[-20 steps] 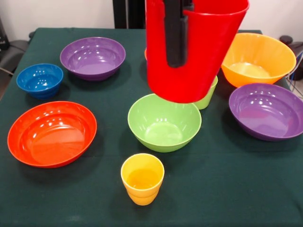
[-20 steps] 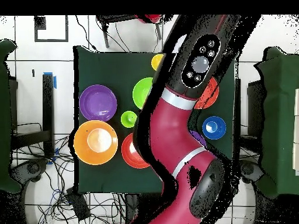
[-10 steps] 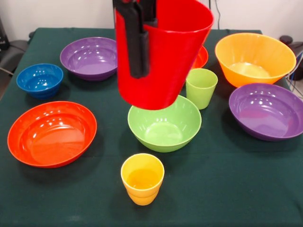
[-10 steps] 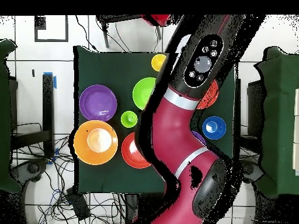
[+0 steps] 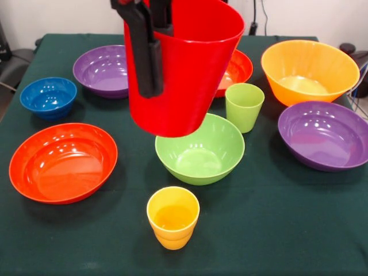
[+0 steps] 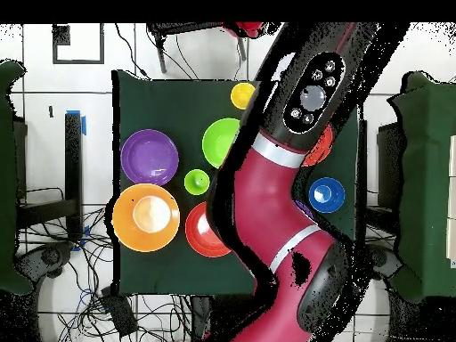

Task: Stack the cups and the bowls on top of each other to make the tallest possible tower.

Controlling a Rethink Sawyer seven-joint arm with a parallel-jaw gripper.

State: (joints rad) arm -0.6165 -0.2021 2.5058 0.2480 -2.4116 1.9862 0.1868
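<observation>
Red cup: airborne in front of the green bowl, mouth up, long axis near vertical, slightly tilted. Gripper: clamped over the cup's rim, one finger down the outer wall. Yellow cup: upright, farther, apart.

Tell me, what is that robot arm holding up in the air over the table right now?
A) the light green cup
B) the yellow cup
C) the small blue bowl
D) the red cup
D: the end effector grips the rim of the red cup, which hangs above the table, one black finger down its outside wall, while the yellow cup, blue bowl and light green cup all stand on the green cloth.
</observation>
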